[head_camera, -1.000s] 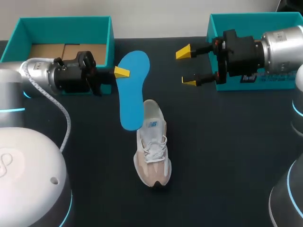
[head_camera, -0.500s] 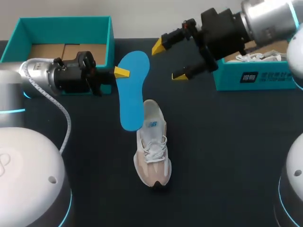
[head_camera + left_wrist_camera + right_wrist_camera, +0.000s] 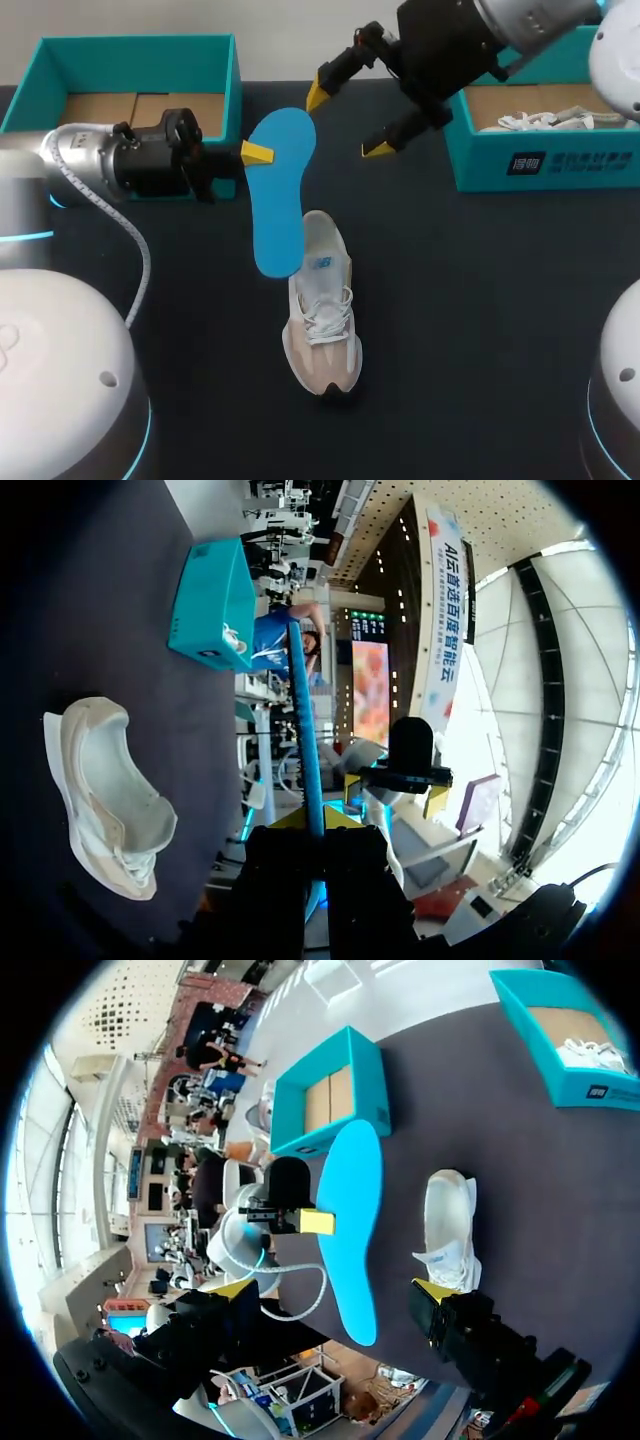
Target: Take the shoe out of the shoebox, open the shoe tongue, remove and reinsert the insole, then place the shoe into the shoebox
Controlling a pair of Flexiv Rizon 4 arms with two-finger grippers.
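My left gripper [image 3: 255,153] is shut on the edge of a blue insole [image 3: 279,190] and holds it up above the table, its lower end over the heel of the shoe. The beige and white shoe [image 3: 322,308] lies on the dark table, toe toward me. In the left wrist view the insole [image 3: 305,730] runs edge-on out from between my fingers, with the shoe [image 3: 100,795] beside it. My right gripper [image 3: 348,121] hangs open just right of the insole's top, holding nothing. In the right wrist view the insole [image 3: 355,1225] and the shoe [image 3: 448,1222] lie ahead of the open fingers.
A teal shoebox [image 3: 548,165] with white laces showing inside stands at the back right. Another teal box [image 3: 200,45] with a cardboard bottom stands at the back left, behind my left arm. Both boxes show in the right wrist view [image 3: 378,1070] [image 3: 590,1085].
My right arm has swung left from over the right shoebox toward the insole's top, and its gripper has turned, still open. The left arm, insole and shoe have not moved.
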